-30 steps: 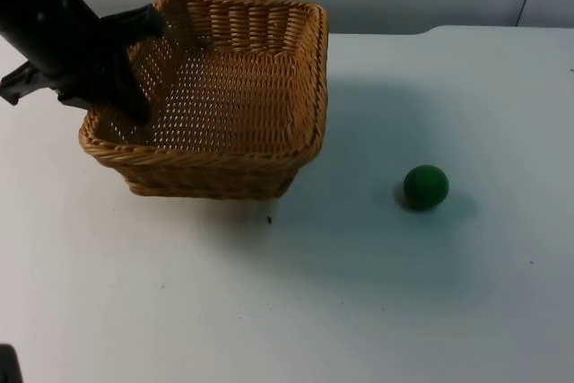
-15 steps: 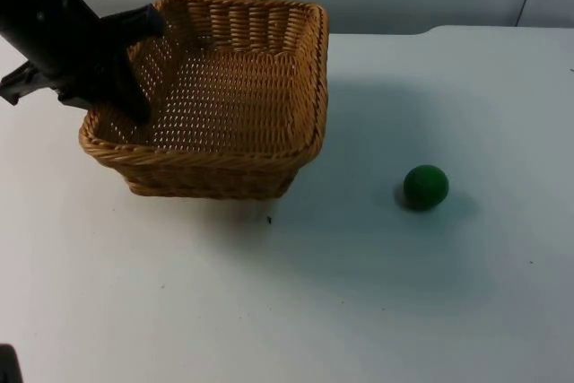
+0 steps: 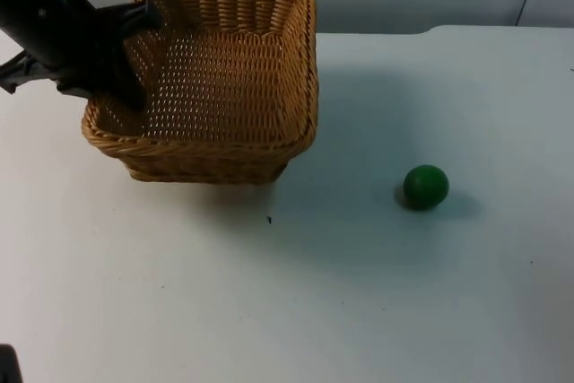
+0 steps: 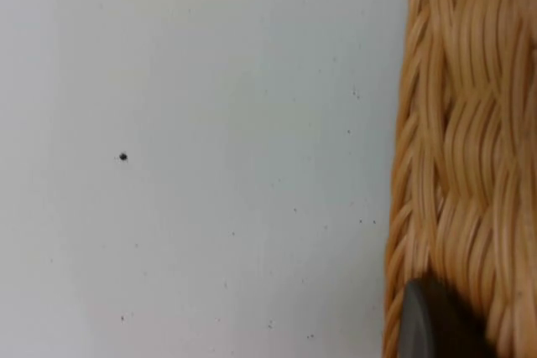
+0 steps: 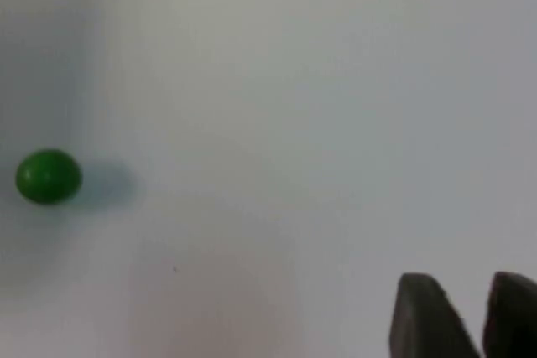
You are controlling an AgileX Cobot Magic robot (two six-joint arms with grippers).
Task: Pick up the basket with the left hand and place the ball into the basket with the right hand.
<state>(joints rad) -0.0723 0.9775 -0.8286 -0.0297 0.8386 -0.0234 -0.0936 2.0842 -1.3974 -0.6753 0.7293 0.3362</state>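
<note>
Shifted slightly toward the wall since a moment ago, the wicker basket [image 3: 215,96] now hangs tilted off the table [image 3: 359,293], the left gripper [image 3: 133,58] clamped over its left rim. Out to the right, the green ball [image 3: 425,187] sits untouched. The right gripper [image 5: 460,312] is in motion well away, fingertips nearly together, holding nothing.

Top view looks down on the table [image 3: 269,311]; right wrist view shares its ball [image 3: 425,187]
</note>
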